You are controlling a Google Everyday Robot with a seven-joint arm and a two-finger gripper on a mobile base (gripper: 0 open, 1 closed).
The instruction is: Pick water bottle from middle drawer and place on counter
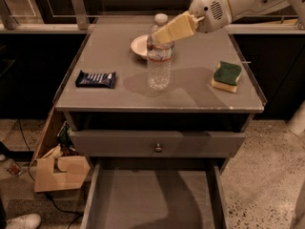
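Jaws are clasping the bottle [159, 68] by its shoulder from the 2 o'clock side; the bottle is standing upright near the table's [190, 97] centre, sponge [227, 75] lying at its 3 o'clock.

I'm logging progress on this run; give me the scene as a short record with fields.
gripper: above the counter, shut on the water bottle near its shoulder
water bottle: upright; base touching counter or not, cannot tell
also on counter: bowl, snack bar, sponge
middle drawer: pulled open
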